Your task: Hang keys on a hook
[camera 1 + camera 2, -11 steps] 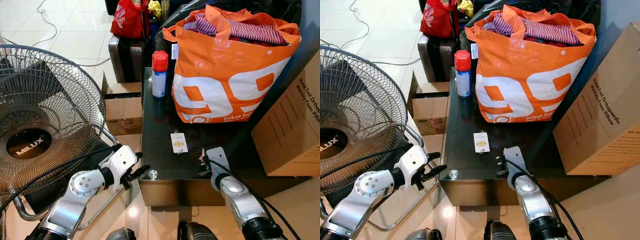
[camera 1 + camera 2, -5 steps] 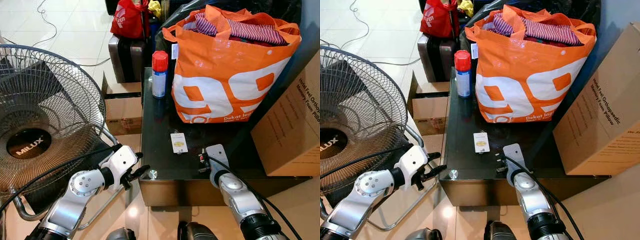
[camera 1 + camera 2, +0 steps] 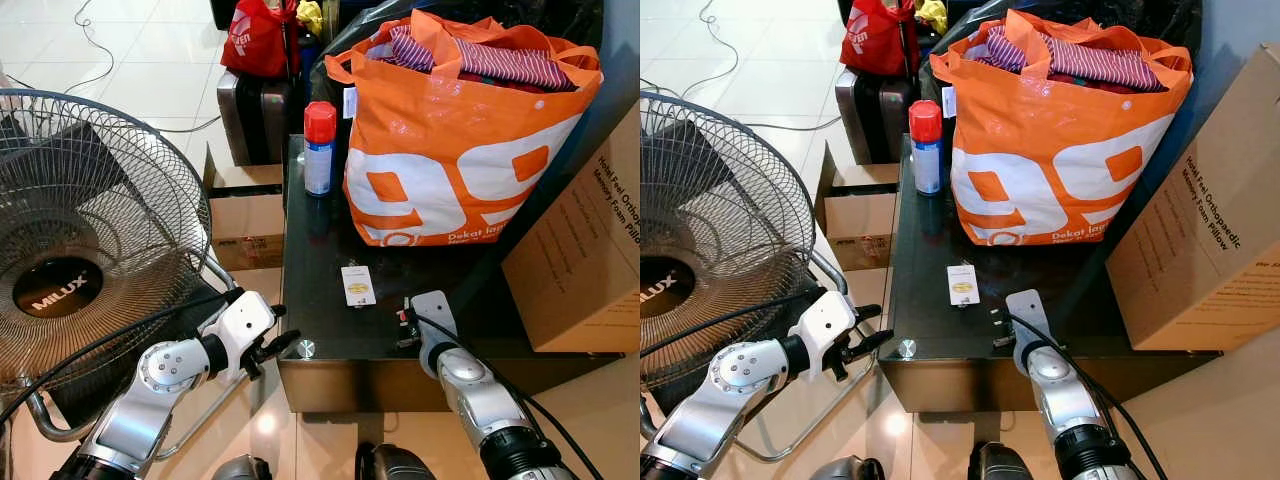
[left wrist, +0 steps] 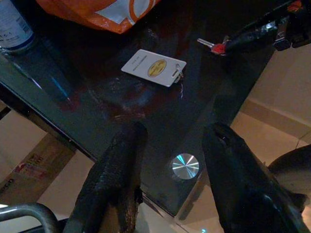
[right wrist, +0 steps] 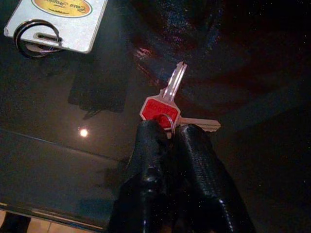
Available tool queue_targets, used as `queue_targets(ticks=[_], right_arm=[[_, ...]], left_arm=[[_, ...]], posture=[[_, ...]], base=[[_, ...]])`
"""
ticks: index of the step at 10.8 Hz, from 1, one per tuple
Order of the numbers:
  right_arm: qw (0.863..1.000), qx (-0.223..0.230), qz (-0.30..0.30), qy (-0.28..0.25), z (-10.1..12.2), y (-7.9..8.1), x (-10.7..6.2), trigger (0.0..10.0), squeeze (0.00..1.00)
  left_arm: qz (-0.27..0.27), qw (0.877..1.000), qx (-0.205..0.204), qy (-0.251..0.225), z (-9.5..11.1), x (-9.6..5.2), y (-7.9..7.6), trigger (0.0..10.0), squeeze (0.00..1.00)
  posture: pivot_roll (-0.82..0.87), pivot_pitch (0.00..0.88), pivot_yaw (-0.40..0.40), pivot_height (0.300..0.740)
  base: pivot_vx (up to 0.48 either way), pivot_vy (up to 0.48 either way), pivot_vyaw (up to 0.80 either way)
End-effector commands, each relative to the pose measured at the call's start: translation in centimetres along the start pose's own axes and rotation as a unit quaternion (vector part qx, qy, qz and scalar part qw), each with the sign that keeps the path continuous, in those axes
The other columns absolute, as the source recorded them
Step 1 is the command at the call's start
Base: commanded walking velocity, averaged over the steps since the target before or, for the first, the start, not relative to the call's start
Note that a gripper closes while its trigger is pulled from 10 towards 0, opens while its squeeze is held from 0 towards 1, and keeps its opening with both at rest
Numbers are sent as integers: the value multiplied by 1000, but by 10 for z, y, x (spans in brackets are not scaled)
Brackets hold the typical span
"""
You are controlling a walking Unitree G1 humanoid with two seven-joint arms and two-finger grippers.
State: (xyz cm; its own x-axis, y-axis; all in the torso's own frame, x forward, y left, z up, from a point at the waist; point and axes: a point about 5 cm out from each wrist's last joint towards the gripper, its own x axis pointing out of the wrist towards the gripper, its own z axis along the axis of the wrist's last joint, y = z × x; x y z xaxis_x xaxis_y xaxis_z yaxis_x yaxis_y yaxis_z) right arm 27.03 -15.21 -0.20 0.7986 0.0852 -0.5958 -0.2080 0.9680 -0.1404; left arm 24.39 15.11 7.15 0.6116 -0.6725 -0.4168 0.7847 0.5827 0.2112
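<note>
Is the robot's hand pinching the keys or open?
Shut on them: the right end effector has both fingers pressed together on the ring of the keys.

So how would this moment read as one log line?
right gripper: shut on keys | keys: over table | left gripper: open, by table edge | hook: unseen

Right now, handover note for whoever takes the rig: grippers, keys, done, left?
Right gripper: shut on the keys, red-headed one on top, at the dark glass table near its front edge.
Left gripper: open, idle off the table's front-left corner.
White key tag lies on the table, beside the keys.
Done: keys pinched.
Left: lift, find a hook, hang them.
</note>
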Motion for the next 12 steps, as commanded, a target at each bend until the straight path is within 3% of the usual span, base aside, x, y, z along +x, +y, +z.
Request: queue_targets(ticks=[1,2,3,4,5,6,10,12], right_arm=[[1000,5,-3,0,0,-1,1,10000,0],[1000,6,-2,0,0,-1,1,9608,0],[1000,8,-2,-1,1,-1,1,4314,0],[1000,8,-1,-1,1,0,2,3176,0],[1000,9,-1,-2,1,-1,2,1098,0],[1000,10,-1,-2,1,-1,2,0,0],[1000,14,0,-10,4,-1,1,0,0],[998,36,-14,-48,14,-14,-11,0,0]], left_arm=[[-1,1000,1,5,-1,-1,1,10000,0],[0,1000,2,6,-1,-1,1,10000,0],[0,1000,2,6,-1,-1,2,10000,0],[0,1000,2,6,-1,-1,2,10000,0],[0,1000,2,6,-1,-1,2,10000,0],[1,1000,2,5,-1,-1,3,10000,0],[1,1000,3,5,-1,-1,4,10000,0],[11,1000,0,-6,2,-2,5,10000,0]], posture=[[-83,142,23,740],[-83,142,23,740],[-82,140,23,740],[-83,139,23,740],[-83,138,23,740],[-82,137,23,740],[-82,123,25,740],[-85,88,17,740]], base=[[0,0,0],[0,0,0],[0,0,0],[0,0,0],[0,0,0],[0,0,0],[0,0,0],[0,0,0]])
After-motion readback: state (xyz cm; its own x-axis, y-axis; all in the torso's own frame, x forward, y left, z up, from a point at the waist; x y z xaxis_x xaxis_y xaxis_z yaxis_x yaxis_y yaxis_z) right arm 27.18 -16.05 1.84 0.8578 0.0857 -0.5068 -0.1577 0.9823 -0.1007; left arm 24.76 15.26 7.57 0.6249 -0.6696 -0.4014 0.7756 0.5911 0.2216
